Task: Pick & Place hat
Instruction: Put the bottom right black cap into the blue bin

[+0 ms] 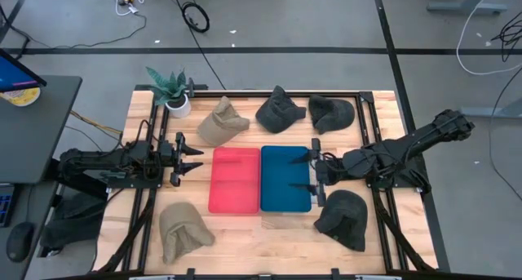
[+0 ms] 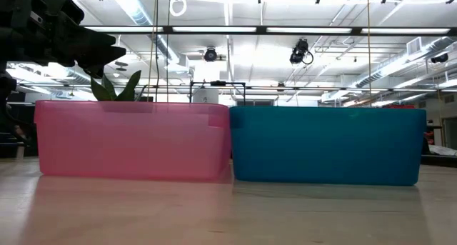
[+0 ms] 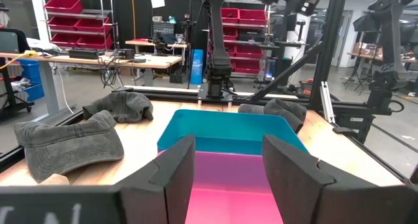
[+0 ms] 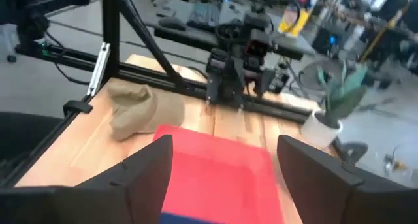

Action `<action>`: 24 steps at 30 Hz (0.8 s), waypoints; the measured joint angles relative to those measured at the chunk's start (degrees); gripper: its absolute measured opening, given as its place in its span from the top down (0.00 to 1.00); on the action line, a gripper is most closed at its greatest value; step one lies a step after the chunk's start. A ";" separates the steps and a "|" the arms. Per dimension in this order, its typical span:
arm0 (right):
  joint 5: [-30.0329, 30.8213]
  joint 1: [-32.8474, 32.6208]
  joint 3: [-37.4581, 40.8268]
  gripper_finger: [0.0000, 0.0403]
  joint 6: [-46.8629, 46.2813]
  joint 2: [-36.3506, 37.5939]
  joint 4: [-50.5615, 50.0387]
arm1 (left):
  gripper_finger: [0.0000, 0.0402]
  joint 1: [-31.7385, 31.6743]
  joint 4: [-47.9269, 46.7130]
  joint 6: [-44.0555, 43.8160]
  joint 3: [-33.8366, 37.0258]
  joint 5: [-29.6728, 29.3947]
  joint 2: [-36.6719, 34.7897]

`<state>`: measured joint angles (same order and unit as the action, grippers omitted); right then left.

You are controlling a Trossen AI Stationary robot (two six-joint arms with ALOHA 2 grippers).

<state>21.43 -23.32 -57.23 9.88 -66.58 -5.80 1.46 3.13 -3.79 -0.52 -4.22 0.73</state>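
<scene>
A red bin (image 1: 235,179) and a blue bin (image 1: 285,178) stand side by side mid-table. Two tan hats lie on the table, one at the far side (image 1: 221,122) and one near left (image 1: 181,231). Three dark grey hats lie at the far side (image 1: 280,111), far right (image 1: 331,113) and near right (image 1: 343,217). My left gripper (image 1: 194,158) is open and empty, left of the red bin. My right gripper (image 1: 311,172) is open and empty, over the blue bin's right edge. In the left wrist view its fingers (image 3: 228,178) stand apart above the red bin (image 3: 225,185).
A potted plant (image 1: 173,92) stands at the far left corner. Dark rails (image 1: 364,117) frame the table's sides and far edge. Bare wood lies along the near edge between the two near hats.
</scene>
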 joint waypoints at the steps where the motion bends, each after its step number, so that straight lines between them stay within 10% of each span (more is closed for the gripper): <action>1: 0.02 -0.19 0.04 0.31 0.74 0.82 0.38 | 0.54 -0.01 0.01 -0.02 0.01 0.01 0.00; 24: -1.35 -7.81 -4.83 0.31 -4.30 8.37 8.76 | 0.54 0.01 0.00 0.00 0.01 -0.01 -0.01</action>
<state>20.08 -31.13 -62.06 5.58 -58.21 2.95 1.47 3.13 -3.79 -0.52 -4.22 0.73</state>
